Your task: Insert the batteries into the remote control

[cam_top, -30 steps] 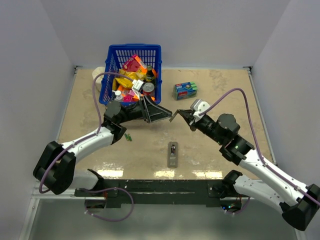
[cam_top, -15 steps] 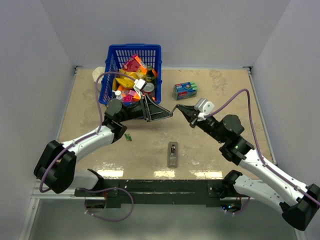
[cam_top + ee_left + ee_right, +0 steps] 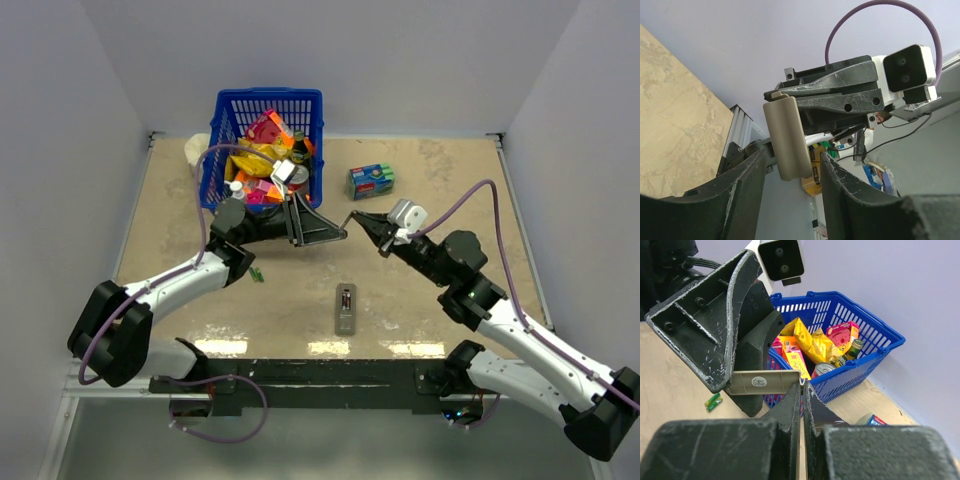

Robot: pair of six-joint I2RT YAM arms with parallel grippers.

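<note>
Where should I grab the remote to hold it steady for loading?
Take the remote control across its two long sides at the near end, coming straight down. It lies flat, long axis running near to far, and its dark slot sits in the far half, so this grip probably leaves the slot clear.

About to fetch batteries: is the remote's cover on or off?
Off. The right gripper pinches the cover in the air; the remote shows a dark open slot.

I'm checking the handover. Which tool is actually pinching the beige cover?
The right tool, shut on the end of the beige cover. The left tool has its fingers standing apart on either side of it.
</note>
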